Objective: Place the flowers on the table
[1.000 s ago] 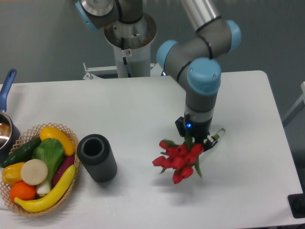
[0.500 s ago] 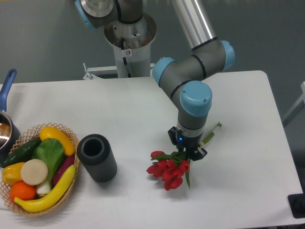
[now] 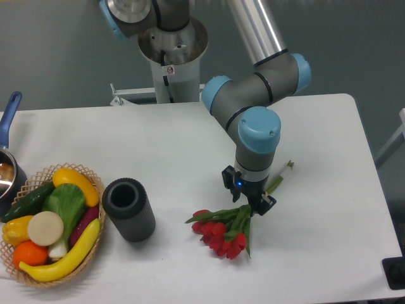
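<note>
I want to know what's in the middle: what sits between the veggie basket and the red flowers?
In the camera view, a dark ribbed cylinder stands between the basket and the flowers.

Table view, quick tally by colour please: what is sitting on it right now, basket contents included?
Red: 1, flowers
Yellow: 3, basket produce
Green: 2, cucumber, leafy vegetable
Orange: 1, fruit
White: 1, round slice
Purple: 1, eggplant
Black: 1, cylinder
Blue-handled: 1, pot
Total: 11, plus the basket

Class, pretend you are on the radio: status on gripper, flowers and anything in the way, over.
Gripper low over stems, jaw state unclear. Flowers lying on table. Black cylinder and vegetable basket well clear, off to one side.
</note>
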